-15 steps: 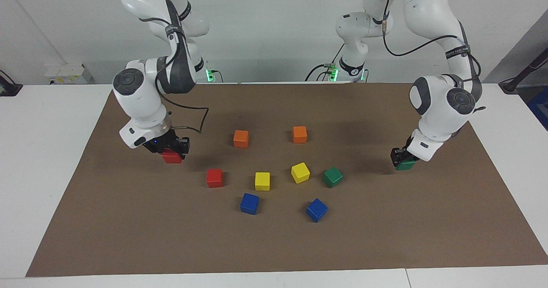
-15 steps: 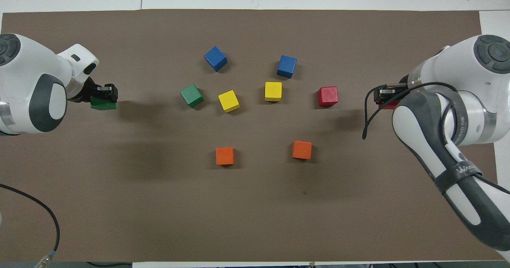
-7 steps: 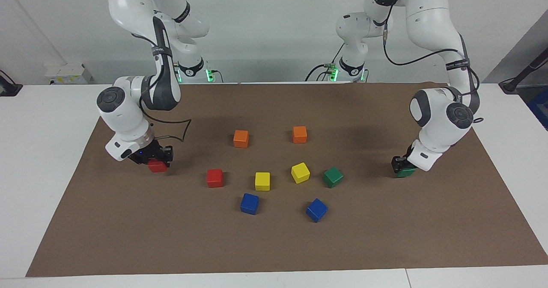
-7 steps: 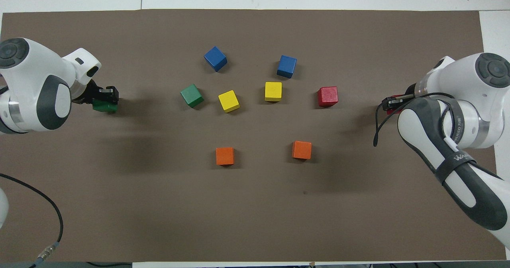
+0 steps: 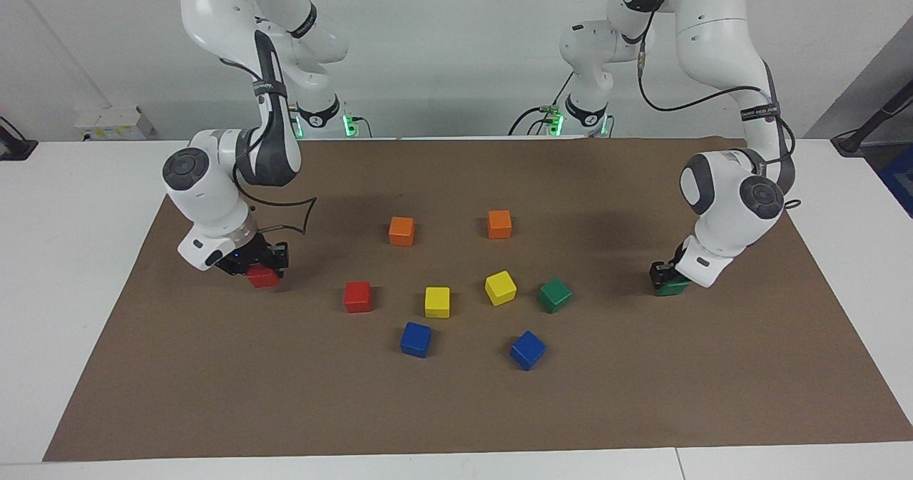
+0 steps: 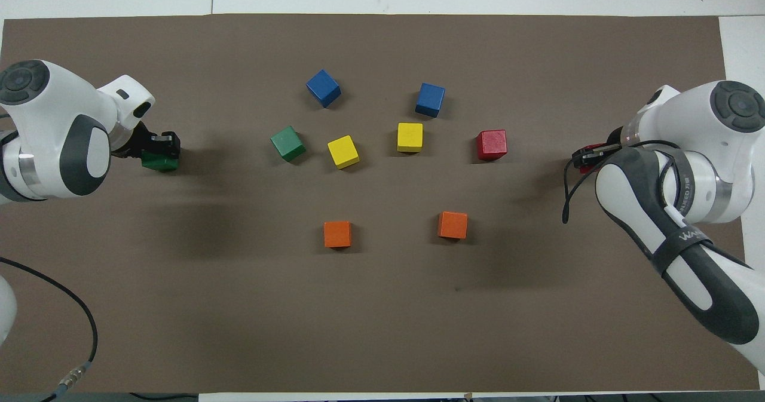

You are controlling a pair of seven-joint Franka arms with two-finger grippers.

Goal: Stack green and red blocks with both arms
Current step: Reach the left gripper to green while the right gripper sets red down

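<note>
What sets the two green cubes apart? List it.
1. The held green cube sits in the left hand at the left arm's end of the mat; the loose green cube is ungripped.
2. The loose one lies beside a yellow cube in the cluster; the held one has no cube beside it.
Both share colour and size.

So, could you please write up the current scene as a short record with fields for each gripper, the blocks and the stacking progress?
left gripper: low at the left arm's end of the mat, shut on held green block
right gripper: low at the right arm's end of the mat, shut on held red block
free green block: on brown mat, beside a yellow block
free red block: on mat, beside the other yellow block
other blocks: two orange nearer the robots, two blue farther
stacks: none yet
</note>
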